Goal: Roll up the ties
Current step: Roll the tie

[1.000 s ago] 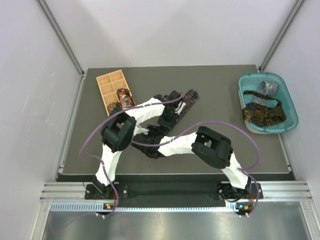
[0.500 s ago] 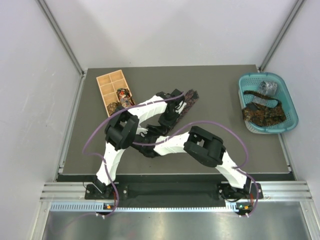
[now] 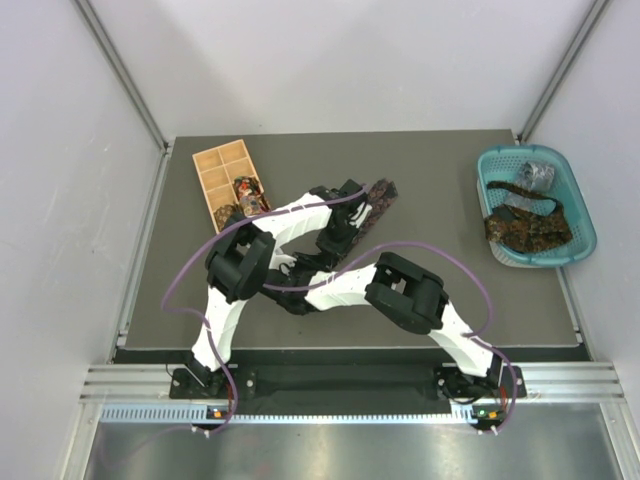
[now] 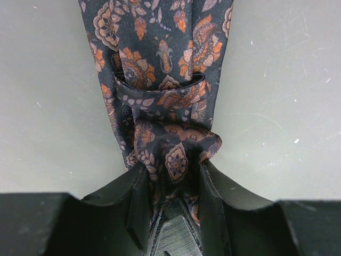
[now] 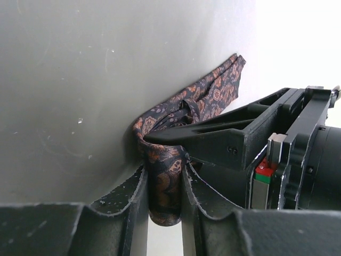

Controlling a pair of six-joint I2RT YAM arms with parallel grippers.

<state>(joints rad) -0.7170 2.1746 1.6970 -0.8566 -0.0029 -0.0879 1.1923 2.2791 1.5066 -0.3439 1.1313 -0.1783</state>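
Nearest, right gripper (image 5: 162, 181): jaws narrow, pinched on a bunched fold of the paisley tie (image 5: 213, 96); the cloth filled the gap between the fingers and reached back toward the palm.
Left gripper (image 4: 170, 176): jaws partly closed and holding the crumpled end of the same tie. In the right wrist view, one of its black fingers lay just beyond the right jaws, against the fold.
Grip spacing: the two sets of jaws met at one spot on the tie, close together.
Tie ahead of the left jaws: a flat strip on the tabletop (image 3: 430, 170), running straight away and widening, with a fabric loop across it just past the bunched part.
Tie pattern: dark ground with orange-brown paisley.
Wooden box (image 3: 228, 183): beyond and to the left of the left jaws, near them; small coiled ties (image 3: 248, 192) sat in the compartments closest to the jaws.
Teal basket (image 3: 580, 215): well apart, far to the right of both jaws, holding loose ties (image 3: 528, 225), one dark and orange-speckled, one grey at the far end.
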